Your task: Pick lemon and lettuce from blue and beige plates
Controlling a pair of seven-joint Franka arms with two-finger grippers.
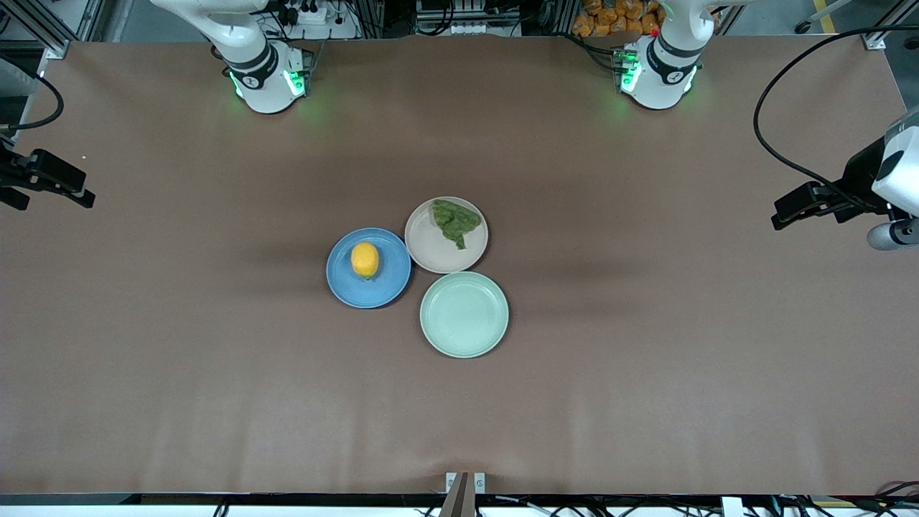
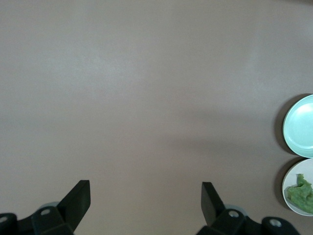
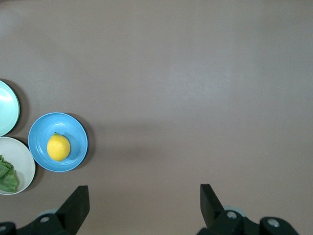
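The lemon [image 1: 365, 259] lies on the blue plate [image 1: 388, 281] in the middle of the table. The lettuce [image 1: 455, 221] lies on the beige plate [image 1: 429, 248], which touches the blue plate and sits farther from the front camera. My left gripper [image 1: 790, 208] hangs open and empty over the left arm's end of the table. My right gripper [image 1: 72, 188] hangs open and empty over the right arm's end. The right wrist view shows the lemon [image 3: 58, 147], blue plate [image 3: 76, 134] and lettuce [image 3: 7, 178] away from its open gripper [image 3: 144, 198]. The left wrist view shows the lettuce [image 2: 300, 192] off to one side of its open gripper [image 2: 145, 196].
A pale mint green plate [image 1: 464, 314] with nothing on it lies beside the two other plates, nearer to the front camera. It also shows in the left wrist view [image 2: 301, 126] and the right wrist view [image 3: 7, 107]. Brown table surface lies all around the plates.
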